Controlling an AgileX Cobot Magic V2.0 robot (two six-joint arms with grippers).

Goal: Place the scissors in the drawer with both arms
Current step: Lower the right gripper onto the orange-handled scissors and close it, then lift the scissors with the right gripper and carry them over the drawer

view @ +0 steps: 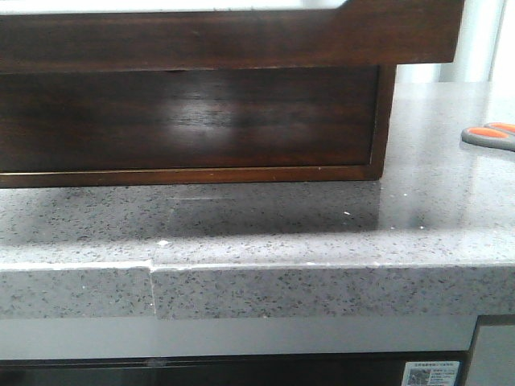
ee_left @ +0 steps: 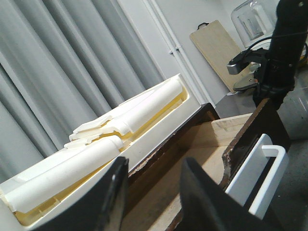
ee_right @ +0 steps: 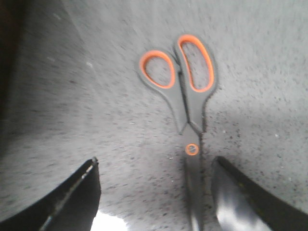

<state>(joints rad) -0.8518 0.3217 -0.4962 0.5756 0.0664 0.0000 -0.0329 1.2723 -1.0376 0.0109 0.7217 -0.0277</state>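
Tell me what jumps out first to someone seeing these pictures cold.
The orange-lined scissors grab the eye, lying flat on the speckled grey counter with the blades pointing in between the open right gripper's fingers. Next comes the big glossy dark brown drawer filling the front view, with the scissors at the far right edge. The left gripper, open, hovers over the wooden cabinet.

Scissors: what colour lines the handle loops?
Bright orange, on grey handles; the scissors show best in the right wrist view.
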